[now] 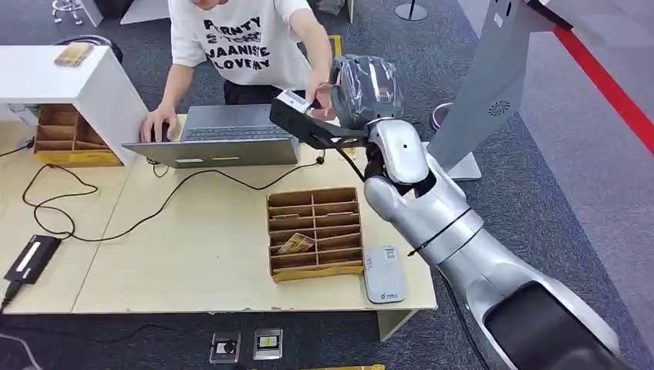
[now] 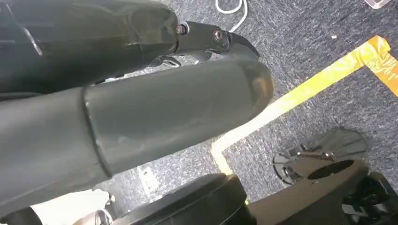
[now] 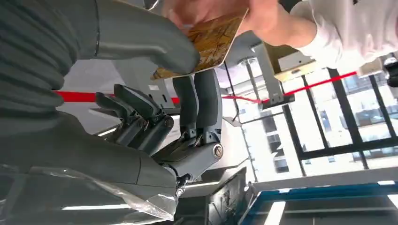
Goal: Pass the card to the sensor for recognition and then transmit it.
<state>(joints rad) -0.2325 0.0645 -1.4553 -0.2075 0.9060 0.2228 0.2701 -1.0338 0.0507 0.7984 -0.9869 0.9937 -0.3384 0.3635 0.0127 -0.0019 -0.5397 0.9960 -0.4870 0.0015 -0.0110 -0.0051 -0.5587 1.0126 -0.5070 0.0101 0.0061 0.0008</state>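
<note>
My right hand (image 1: 366, 89) is raised over the far right corner of the table (image 1: 193, 270), next to a person's hand (image 1: 320, 89). In the right wrist view a yellow-brown patterned card (image 3: 211, 42) sits pinched between the thick grey thumb (image 3: 155, 47) and the darker fingers (image 3: 197, 103) of my right hand (image 3: 155, 117). The person's hand (image 3: 211, 9) grips the card's other end. The white card sensor (image 1: 384, 274) lies flat at the table's near right corner. My left hand (image 2: 187, 108) hangs over the carpet, its fingers (image 2: 211, 37) lying straight with nothing in them.
A wooden card rack (image 1: 315, 231) holding another card (image 1: 295, 244) stands beside the sensor. The person in a white T-shirt (image 1: 239, 38) leans over a laptop (image 1: 224, 135). Black cables (image 1: 116, 223) and a black device (image 1: 31, 258) lie at the left. A grey kiosk (image 1: 501, 85) stands at the right.
</note>
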